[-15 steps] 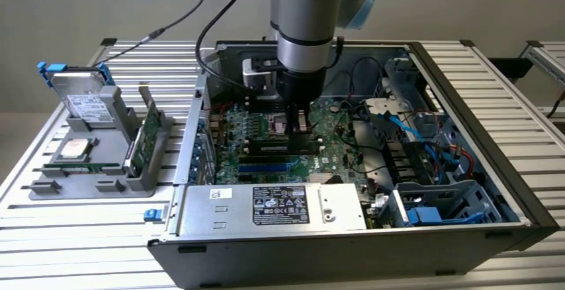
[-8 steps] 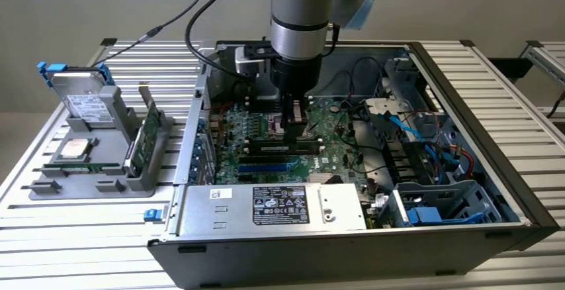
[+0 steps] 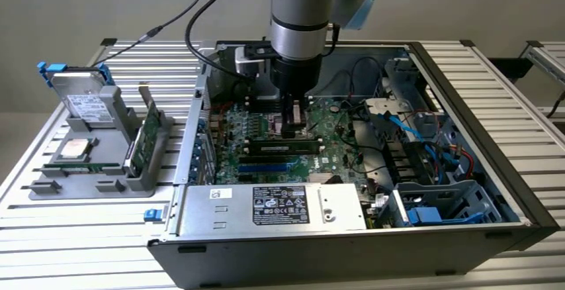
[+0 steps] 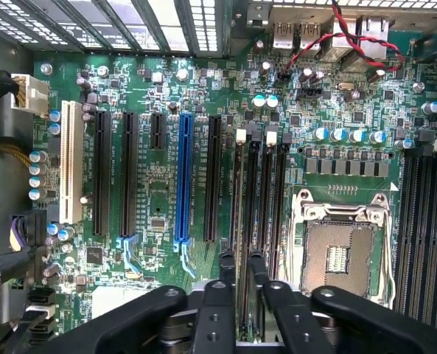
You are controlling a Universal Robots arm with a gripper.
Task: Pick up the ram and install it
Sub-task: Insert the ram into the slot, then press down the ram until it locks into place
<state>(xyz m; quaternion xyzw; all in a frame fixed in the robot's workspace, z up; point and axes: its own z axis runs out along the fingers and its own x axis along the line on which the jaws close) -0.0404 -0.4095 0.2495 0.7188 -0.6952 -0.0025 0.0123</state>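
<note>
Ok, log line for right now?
gripper | low over motherboard slots, beside CPU socket | hold: nothing | ram: in tray

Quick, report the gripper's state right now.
Gripper: fingers close together over a memory slot on the motherboard, still closing, with nothing gripped between them.

Even, soft light in the exterior view, with weak shadows inside the open computer case (image 3: 494,191) and mild overall softness. In the wrist view, bright glare washes the slotted case wall (image 4: 159,22); the motherboard (image 4: 159,184) looks sharp, the near black fingers (image 4: 219,295) perhaps slightly blurred.
</note>
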